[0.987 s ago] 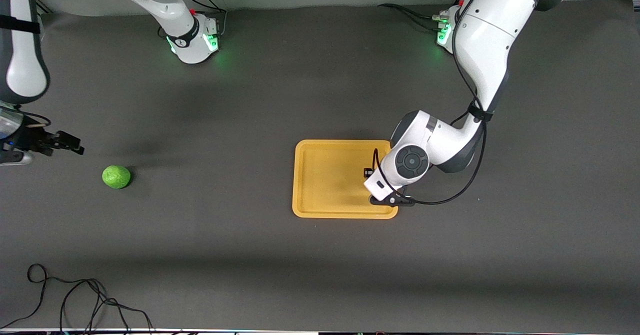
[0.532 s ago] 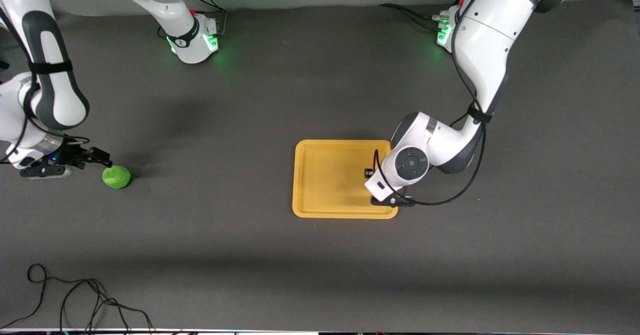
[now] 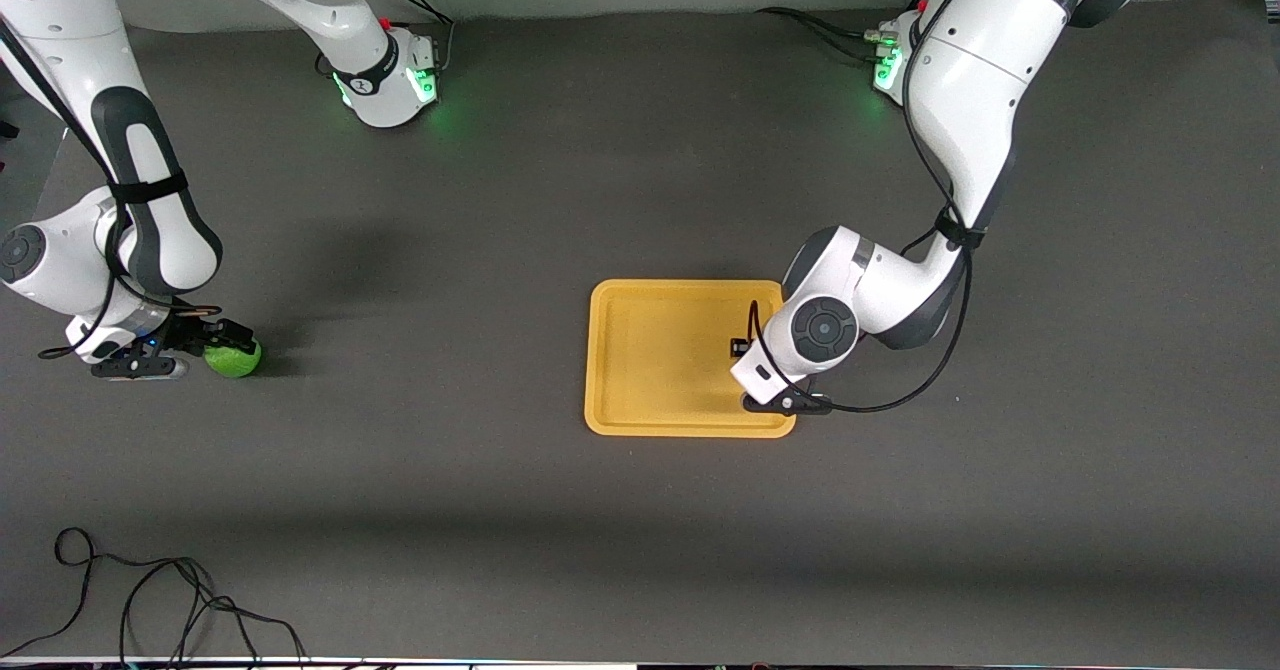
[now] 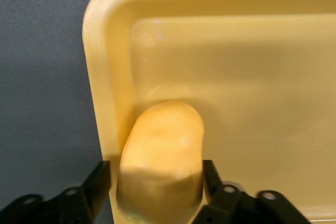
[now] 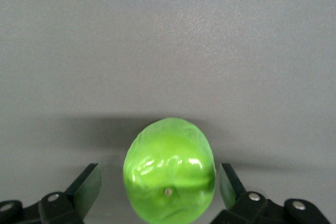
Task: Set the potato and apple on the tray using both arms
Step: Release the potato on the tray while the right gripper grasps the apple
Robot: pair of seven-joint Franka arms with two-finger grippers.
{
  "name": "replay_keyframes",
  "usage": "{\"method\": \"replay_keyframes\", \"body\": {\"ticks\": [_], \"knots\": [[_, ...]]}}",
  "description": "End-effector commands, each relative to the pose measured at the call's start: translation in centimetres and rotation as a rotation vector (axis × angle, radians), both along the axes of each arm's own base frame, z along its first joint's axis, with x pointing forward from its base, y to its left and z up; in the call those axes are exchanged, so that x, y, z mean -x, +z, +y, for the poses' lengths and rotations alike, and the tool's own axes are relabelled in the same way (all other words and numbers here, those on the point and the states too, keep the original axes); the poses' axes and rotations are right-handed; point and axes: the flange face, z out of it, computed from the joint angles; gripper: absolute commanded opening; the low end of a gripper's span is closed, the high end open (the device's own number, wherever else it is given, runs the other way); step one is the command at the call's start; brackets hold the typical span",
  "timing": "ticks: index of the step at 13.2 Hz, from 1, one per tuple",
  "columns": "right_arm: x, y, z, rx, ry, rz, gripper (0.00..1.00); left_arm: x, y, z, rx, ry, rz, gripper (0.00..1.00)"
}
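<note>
The yellow-orange tray [image 3: 650, 350] lies mid-table. My left gripper [image 3: 770, 390] hangs low over the tray's corner toward the left arm's end and nearer the front camera; the wrist hides its fingers in the front view. In the left wrist view it [image 4: 156, 177] is opening around the potato [image 4: 163, 150], just inside the tray's [image 4: 236, 77] rim. The green apple [image 3: 236, 358] rests on the table toward the right arm's end. My right gripper [image 3: 222, 345] is low and open, one finger on each side of the apple [image 5: 169, 179] with small gaps.
A black cable [image 3: 150, 600] lies looped on the table near the front camera's edge, toward the right arm's end. The dark mat [image 3: 450, 250] runs between the apple and the tray.
My right arm has swung in from the table's end and lowered its open gripper around the apple. My left gripper has dipped very slightly over the tray corner.
</note>
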Motion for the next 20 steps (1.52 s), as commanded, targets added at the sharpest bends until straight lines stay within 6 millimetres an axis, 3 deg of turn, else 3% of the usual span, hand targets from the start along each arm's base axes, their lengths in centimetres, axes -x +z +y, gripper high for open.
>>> {"method": "replay_keyframes", "body": {"ticks": [1, 4, 6, 8, 9, 10, 12, 14, 16, 18, 20], "knots": [[-1.9, -0.8, -0.7, 0.011, 0.012, -0.019, 1.0, -0.4, 0.6, -0.1, -0.013, 0.015, -0.018, 0.99], [-2.2, -1.1, -0.7, 0.009, 0.011, -0.011, 1.0, -1.4, 3.9, 1.2, -0.008, 0.037, -0.045, 0.99], [-1.9, -1.2, -0.6, 0.003, 0.009, -0.004, 1.0, -2.9, 8.7, 4.4, -0.007, 0.066, -0.076, 0.99], [-1.7, -1.3, -0.4, -0.007, 0.011, 0.007, 0.96, -4.0, 15.8, 9.4, -0.002, 0.072, -0.102, 0.99], [-1.5, -1.4, -0.3, -0.022, 0.011, 0.03, 0.91, -4.2, 19.3, 12.5, 0.001, 0.058, -0.113, 1.0], [-1.5, -1.4, -0.3, -0.026, 0.011, 0.033, 0.8, -3.8, 22.2, 15.3, -0.007, 0.035, -0.105, 1.0], [-1.4, -1.3, -0.2, -0.034, 0.01, 0.041, 0.65, -3.7, 25.0, 21.4, -0.012, -0.008, -0.081, 1.0], [-1.8, -0.7, -0.2, -0.039, 0.017, 0.038, 0.53, -3.9, 25.7, 25.9, -0.012, -0.047, -0.072, 1.0], [-2.5, 3.3, 0.1, -0.04, 0.032, -0.014, 0.51, -4.3, 27.0, 31.1, 0.001, -0.029, -0.102, 1.0], [-4.5, 10.1, 0.1, -0.05, 0.096, -0.004, 0.51, -3.8, 29.7, 34.5, 0.001, -0.053, -0.148, 1.0], [-7.4, 18.5, -0.8, -0.033, 0.154, 0.046, 0.51, -2.2, 32.1, 36.0, -0.008, -0.088, -0.17, 1.0]]}}
